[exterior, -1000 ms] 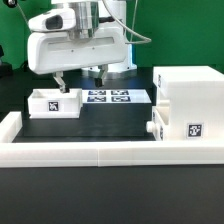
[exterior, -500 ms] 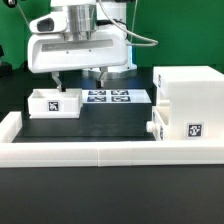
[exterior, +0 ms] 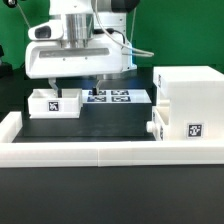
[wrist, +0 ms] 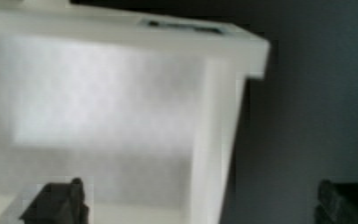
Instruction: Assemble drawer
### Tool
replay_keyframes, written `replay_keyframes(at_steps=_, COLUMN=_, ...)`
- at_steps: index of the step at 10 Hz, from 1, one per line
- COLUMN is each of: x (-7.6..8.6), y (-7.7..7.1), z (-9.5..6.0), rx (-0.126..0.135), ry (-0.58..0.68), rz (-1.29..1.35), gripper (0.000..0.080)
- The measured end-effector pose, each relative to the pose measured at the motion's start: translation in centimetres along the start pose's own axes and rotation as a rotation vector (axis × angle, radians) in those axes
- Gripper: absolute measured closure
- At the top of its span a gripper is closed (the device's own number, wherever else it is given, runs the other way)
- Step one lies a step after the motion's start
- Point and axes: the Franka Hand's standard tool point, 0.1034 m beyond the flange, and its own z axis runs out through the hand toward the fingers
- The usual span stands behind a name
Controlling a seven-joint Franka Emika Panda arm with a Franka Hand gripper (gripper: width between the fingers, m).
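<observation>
The tall white drawer shell [exterior: 190, 90] stands on the exterior view's right. A knobbed tray [exterior: 158, 128] sits in its lower part with the knob facing the exterior view's left. A second small white tray [exterior: 55, 103] with a square tag lies loose on the black mat at the exterior view's left. My gripper [exterior: 79, 86] hangs open and empty just above this loose tray's right side wall. In the wrist view a blurred white part [wrist: 123, 110] lies under the open gripper [wrist: 202, 205]. One fingertip [wrist: 55, 200] is over it and the other is over the dark mat.
The marker board [exterior: 112, 97] lies flat on the mat behind the gripper. A low white wall [exterior: 100, 152] edges the black mat along the front and the sides.
The gripper has come down toward the loose tray and stayed open. The trays and the shell have not moved.
</observation>
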Motion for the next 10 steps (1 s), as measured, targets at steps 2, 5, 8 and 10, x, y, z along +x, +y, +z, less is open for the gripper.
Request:
replay_keyframes(at_steps=2, x=-1.1, y=-1.1, z=1.0, rx=0.003, ry=-0.005, rz=-0.003, gripper=0.015)
replay_keyframes(at_steps=5, x=-1.6, y=-1.3, z=1.6, rx=0.0, ry=0.002, rz=-0.01, gripper=0.015)
replay_keyframes(at_steps=8, x=-1.7, y=-1.0, z=1.6, rx=-0.004, ry=0.008, rz=-0.028, gripper=0.0276)
replay_keyframes(at_steps=10, x=-1.7, y=-1.0, z=1.6, rx=-0.004, ry=0.008, rz=-0.028, gripper=0.0549)
